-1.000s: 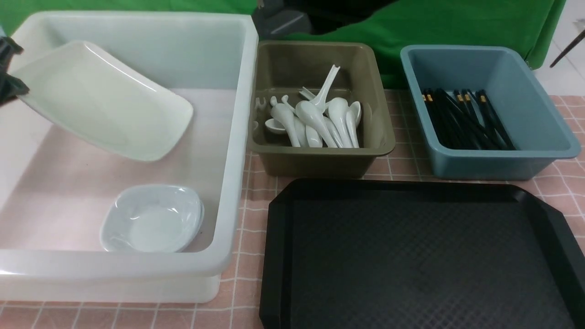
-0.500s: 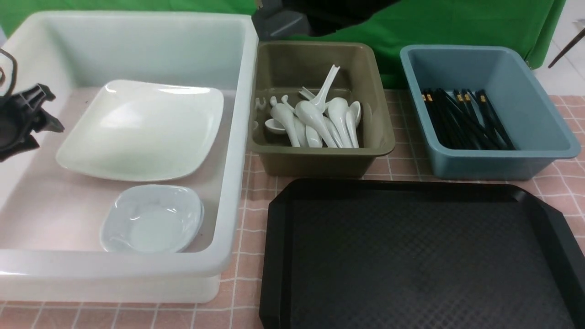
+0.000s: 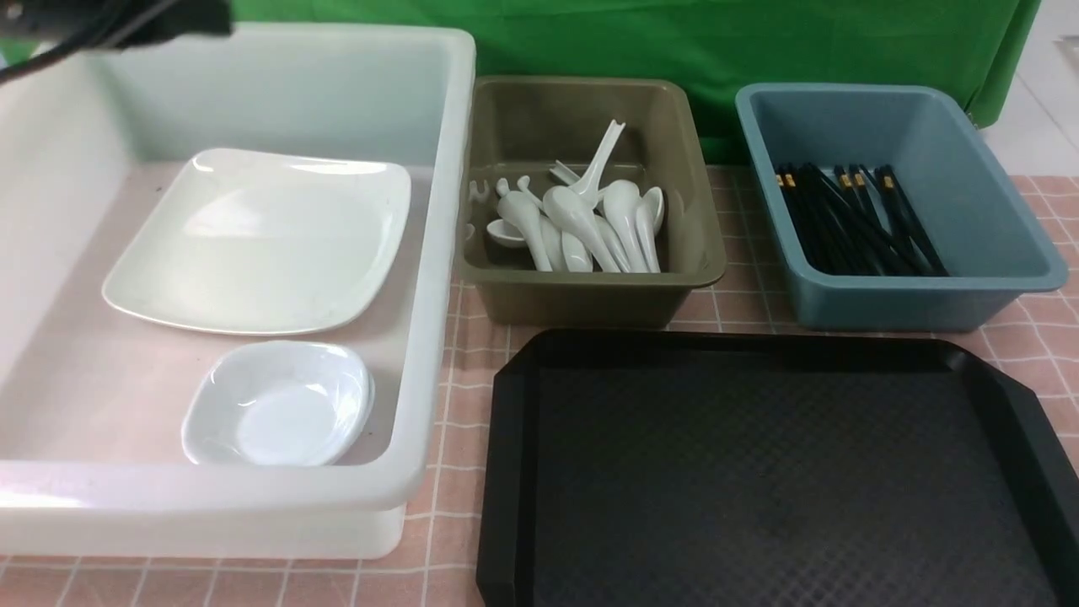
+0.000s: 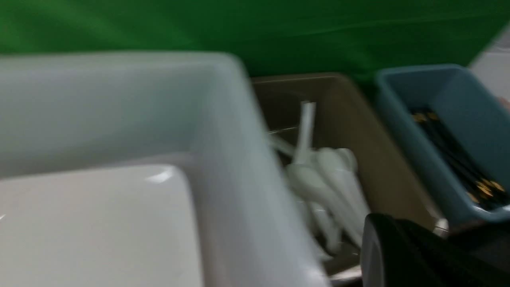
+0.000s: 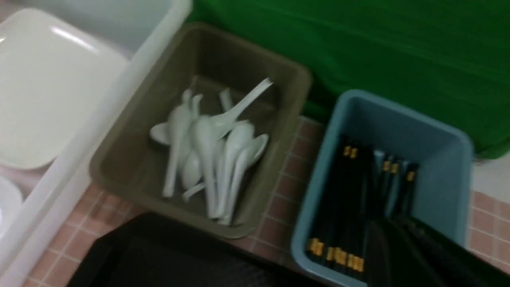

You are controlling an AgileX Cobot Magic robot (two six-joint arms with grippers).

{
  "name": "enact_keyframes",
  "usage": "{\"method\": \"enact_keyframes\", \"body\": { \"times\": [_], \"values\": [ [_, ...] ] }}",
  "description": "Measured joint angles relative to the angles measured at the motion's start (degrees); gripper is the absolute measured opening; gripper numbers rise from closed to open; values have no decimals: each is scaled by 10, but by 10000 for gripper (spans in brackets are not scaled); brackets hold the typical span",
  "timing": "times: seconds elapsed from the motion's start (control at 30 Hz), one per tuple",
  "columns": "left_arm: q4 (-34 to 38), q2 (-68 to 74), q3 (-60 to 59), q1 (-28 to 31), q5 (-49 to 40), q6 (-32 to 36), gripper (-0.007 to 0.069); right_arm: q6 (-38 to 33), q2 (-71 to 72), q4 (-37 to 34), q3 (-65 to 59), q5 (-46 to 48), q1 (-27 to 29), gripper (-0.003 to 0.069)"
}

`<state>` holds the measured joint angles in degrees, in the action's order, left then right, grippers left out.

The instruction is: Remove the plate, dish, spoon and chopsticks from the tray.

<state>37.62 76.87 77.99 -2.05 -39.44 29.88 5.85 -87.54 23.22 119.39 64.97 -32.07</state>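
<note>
- Plate (image 3: 257,240) is lying flat in the white bin (image 3: 438,169), below and ahead of the left gripper (image 4: 402,255).
- Both grippers are sitting closed, holding nothing.
- Tray (image 3: 759,472) is showing nothing left.

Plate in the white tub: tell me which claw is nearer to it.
Left. The left claw is up by the white tub holding the plate; the right claw is high up, farther right.
</note>
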Motion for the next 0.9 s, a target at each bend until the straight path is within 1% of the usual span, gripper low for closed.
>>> {"method": "enact_keyframes", "body": {
  "times": [0.1, 0.13, 0.17, 0.27, 0.33, 0.5, 0.63, 0.77, 0.83, 0.9],
  "values": [
    [-48, -71, -10, -95, -12, -3, -11, 17, 84, 9, -60, -2, 18, 52],
    [-59, -91, -17, -113, -12, -8, -12, 24, 110, 10, -86, -8, 20, 52],
    [-84, -120, -31, -152, -14, -22, -13, 34, 153, 10, -133, -30, 21, 52],
    [-121, -182, -70, -203, -10, -67, -13, 61, 252, 11, -254, -113, 21, 52],
    [-152, -250, -130, -229, 11, -109, -13, 88, 353, 12, -387, -235, 21, 52],
    [-182, -391, -288, -238, 83, -159, -13, 145, 579, 37, -685, -478, 21, 52],
    [-183, -488, -406, -238, 123, -169, -13, 152, 697, 42, -847, -616, 21, 52],
    [-184, -553, -515, -238, 167, -180, -10, 158, 772, 42, -932, -679, 21, 52],
    [-184, -567, -536, -238, 181, -181, -8, 158, 783, 42, -942, -684, 21, 52],
    [-184, -584, -580, -238, 221, -183, -3, 160, 798, 43, -947, -694, 21, 62]
  ]
}}
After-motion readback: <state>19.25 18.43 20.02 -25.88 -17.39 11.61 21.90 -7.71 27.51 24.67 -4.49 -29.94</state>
